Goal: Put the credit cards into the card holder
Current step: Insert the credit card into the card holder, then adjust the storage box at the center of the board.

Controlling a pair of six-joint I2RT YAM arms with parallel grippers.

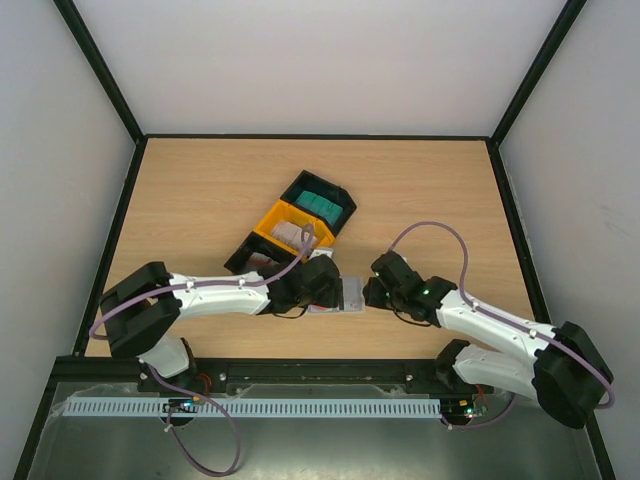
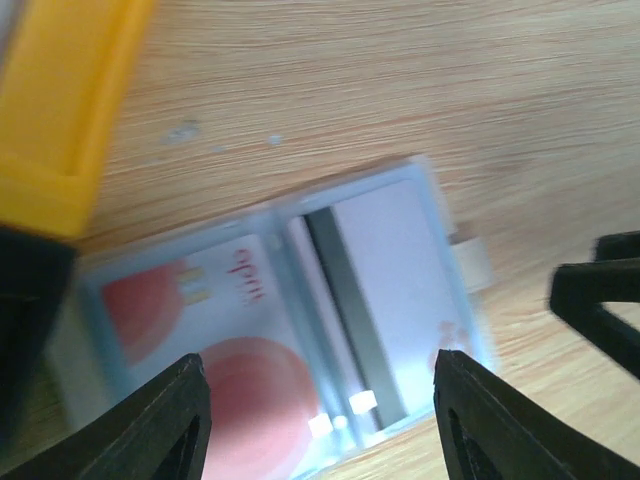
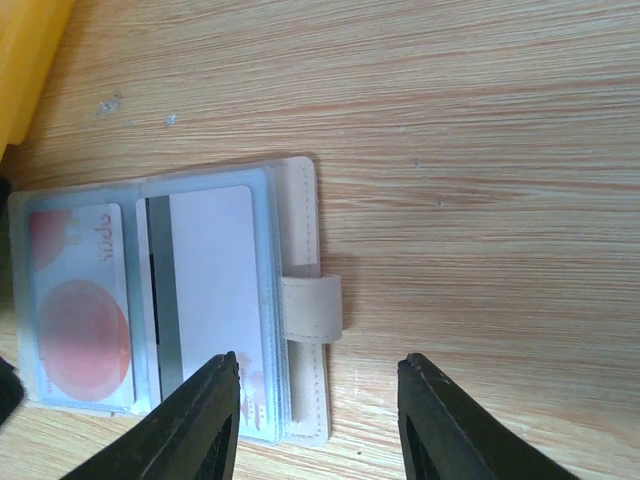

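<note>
Beige card holder [image 3: 300, 230] lies open below the right end effector [image 3: 318, 400].

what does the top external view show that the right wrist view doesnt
Only top external: the left arm, the right arm, and the teal card in the far black tray. Only right wrist: the snap tab, and the red-blotched card and striped card plainly sleeved inside the open card holder. Both: the card holder, the yellow tray and the wooden table.
</note>
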